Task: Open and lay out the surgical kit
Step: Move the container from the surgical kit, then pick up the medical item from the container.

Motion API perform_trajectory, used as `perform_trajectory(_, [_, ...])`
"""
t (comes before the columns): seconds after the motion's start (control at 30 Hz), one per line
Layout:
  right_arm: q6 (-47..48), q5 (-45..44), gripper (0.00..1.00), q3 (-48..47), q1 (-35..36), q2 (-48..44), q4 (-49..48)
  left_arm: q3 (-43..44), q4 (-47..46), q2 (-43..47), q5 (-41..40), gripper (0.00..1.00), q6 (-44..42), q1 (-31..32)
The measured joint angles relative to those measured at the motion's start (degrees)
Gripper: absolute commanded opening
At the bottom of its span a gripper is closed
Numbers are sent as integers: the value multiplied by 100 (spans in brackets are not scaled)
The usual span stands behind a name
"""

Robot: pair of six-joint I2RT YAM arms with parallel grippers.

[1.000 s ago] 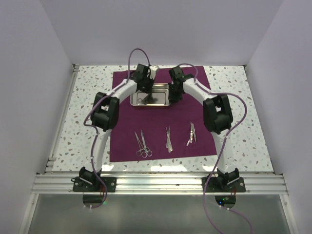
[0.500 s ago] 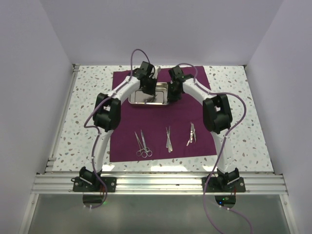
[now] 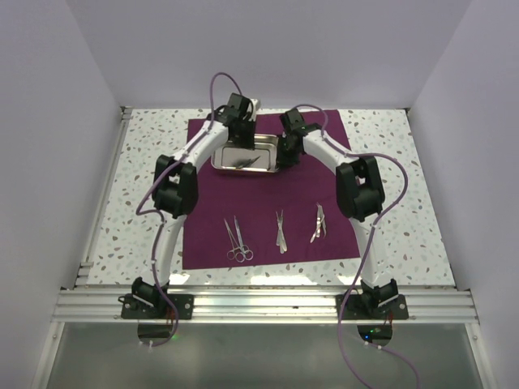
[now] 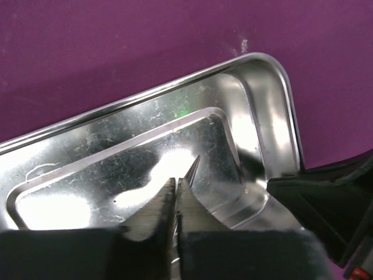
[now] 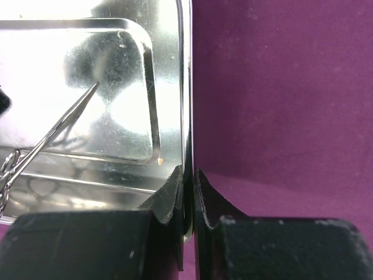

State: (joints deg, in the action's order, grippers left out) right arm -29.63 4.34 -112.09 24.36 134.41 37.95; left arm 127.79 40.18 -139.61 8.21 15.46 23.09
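your left end effector (image 4: 176, 184) is nearly shut but empty, above a thin pointed instrument (image 4: 192, 166). its silver tip shows just past the fingers, over the floor of the steel tray (image 3: 263, 160). in the right wrist view a slim ring-handled instrument slants across the tray floor, tip toward 1 o'clock and rings toward 7 o'clock. it looks like the same piece.

your right end effector (image 5: 187, 175) is clamped narrow on the tray's rim, one finger inside the wall and one outside, at the tray's 3 o'clock side as seen from above. you cannot tell whether the tray is resting flat on the cloth or raised off it.

the purple cloth (image 3: 211, 219) lies spread open on the speckled table (image 3: 146, 138), and the tray sits on its 12 o'clock end, between your two wrists. toward 6 o'clock from the tray, three sets of silver tools lie in a row on the cloth, well apart from each other. there are ring-handled scissors or forceps (image 3: 237, 241) at the 9 o'clock end, tweezers (image 3: 280, 232) in the middle, and another small tool (image 3: 318, 223) at the 3 o'clock end.
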Motion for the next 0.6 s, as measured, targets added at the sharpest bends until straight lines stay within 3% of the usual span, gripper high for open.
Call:
perform_trajectory(0.03, [0,9,0,-15,0,11,0,-44,-2,0,-2,30,-35,-13])
perform_trajectory(0.17, [-4,24,0,-42,0,28,-15,-533,-48,50,-7,47,-251,-15])
perform_trajectory(0.6, [-31,116,0,-103,0,87,-50,-868,-170,356,76,49,-866,35])
